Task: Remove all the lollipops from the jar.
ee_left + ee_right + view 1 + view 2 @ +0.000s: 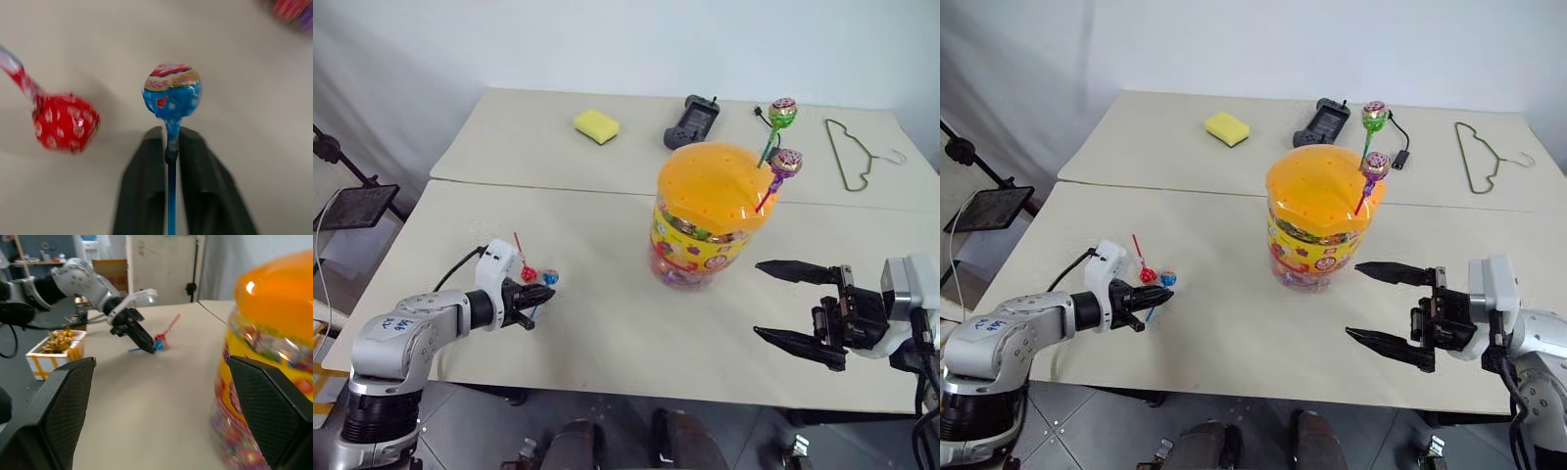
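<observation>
Left wrist view: the left gripper (172,161) has its two black fingers (144,191) close together around the thin stick of the blue lollipop (172,91); the jaws look barely parted, so I cannot tell whether the grip is firm or already slackening.
Jar: the jar (710,217) stands upright on the table (607,323), orange lid on, and serves as the landmark.
Out of the jar: the blue lollipop is well to the left of the jar, low over the table, and the red lollipop (527,273) lies just beside it, on the side away from the jar.
In the jar lid: the green lollipop (782,113) and the purple lollipop (785,162) stand with their sticks in the lid's right edge.
Right gripper: the right gripper (795,308) is spread wide and empty, near the jar's right side, low by the label, not touching it.
Risk, left: if the blue candy is let go tilted, it may roll or knock the red one.
Risk, right: the wide fingers could nudge the jar and tip it, since the remaining two sit high above them.
</observation>
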Motion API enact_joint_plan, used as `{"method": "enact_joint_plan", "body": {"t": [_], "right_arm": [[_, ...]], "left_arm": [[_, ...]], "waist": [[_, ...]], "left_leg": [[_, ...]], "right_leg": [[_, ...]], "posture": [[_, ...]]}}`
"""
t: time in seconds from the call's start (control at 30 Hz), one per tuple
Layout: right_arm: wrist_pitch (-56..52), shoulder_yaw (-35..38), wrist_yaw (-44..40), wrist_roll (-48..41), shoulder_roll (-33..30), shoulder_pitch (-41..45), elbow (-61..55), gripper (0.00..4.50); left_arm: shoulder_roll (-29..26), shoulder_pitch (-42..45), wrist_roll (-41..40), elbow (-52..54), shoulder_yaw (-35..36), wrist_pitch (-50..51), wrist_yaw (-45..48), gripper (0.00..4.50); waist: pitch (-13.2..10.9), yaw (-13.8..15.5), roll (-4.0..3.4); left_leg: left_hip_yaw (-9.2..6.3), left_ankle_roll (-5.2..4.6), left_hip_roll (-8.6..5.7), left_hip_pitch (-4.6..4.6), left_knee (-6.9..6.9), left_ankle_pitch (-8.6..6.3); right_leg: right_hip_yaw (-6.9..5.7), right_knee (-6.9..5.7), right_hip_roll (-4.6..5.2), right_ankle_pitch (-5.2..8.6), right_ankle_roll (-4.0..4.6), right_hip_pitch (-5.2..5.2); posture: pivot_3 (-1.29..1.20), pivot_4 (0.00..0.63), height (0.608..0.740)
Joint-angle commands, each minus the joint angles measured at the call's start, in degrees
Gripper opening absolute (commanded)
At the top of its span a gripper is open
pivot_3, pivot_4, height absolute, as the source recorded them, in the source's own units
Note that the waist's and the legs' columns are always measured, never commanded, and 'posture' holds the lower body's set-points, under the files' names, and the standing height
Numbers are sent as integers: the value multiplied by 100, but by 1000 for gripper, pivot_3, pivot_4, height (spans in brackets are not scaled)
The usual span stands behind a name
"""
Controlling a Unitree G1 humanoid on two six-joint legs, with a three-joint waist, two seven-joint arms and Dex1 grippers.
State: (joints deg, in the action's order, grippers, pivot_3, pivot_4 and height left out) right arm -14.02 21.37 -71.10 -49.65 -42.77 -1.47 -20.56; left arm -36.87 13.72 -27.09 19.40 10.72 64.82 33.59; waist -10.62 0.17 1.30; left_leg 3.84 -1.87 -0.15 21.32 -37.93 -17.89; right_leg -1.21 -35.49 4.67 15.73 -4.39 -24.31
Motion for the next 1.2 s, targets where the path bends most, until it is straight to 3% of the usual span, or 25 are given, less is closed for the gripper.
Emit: {"method": "enact_joint_plan", "body": {"t": [0.03,0.3,0.47,0.57,0.7,0.8,1.2], "right_arm": [[-29,306,372,-231,180,71,-44,4500],[-220,363,1600,-174,341,609,-275,4500],[-522,4,2208,-94,327,1053,-615,4500],[-735,-259,2597,19,311,1440,-759,4500],[-916,-550,2932,160,398,1824,-816,4500],[-953,-530,2971,64,481,1878,-813,4500],[-887,-276,2717,-19,533,1904,-428,477]], "left_arm": [[-272,-133,178,-266,-45,-468,136,1932],[-647,196,-503,-1045,475,-2527,2123,4207],[-413,694,-1465,-1118,1039,-2811,2676,4207],[3,972,-2217,-713,1295,-2991,2797,4207],[349,1002,-3008,-299,1171,-2636,2636,4207],[455,1042,-3090,-222,1044,-2666,2531,4207],[836,1483,-3260,-385,779,-2831,2273,4252]], "waist": [[2,-22,-3],[3,-37,-6],[3,-35,-6],[2,-39,-7],[2,-38,-6],[2,-36,-6],[2,-34,-6]], "left_leg": [[0,1,0,-2,0,0],[3,12,4,3,8,-2],[-2,16,6,17,10,1],[1,20,5,20,8,5],[1,23,4,21,3,4],[3,24,4,22,0,5],[5,9,4,21,-6,9]], "right_leg": [[0,-4,0,3,5,0],[-1,-5,0,9,17,-13],[-11,-3,0,9,16,-25],[-12,-1,1,7,13,-24],[-15,-3,0,5,9,-24],[-16,-4,-4,4,7,-23],[-15,-6,-13,3,5,-16]], "posture": [[0,150,740],[0,150,740],[0,150,740],[0,150,740],[0,150,740],[0,150,740],[0,150,740]]}}
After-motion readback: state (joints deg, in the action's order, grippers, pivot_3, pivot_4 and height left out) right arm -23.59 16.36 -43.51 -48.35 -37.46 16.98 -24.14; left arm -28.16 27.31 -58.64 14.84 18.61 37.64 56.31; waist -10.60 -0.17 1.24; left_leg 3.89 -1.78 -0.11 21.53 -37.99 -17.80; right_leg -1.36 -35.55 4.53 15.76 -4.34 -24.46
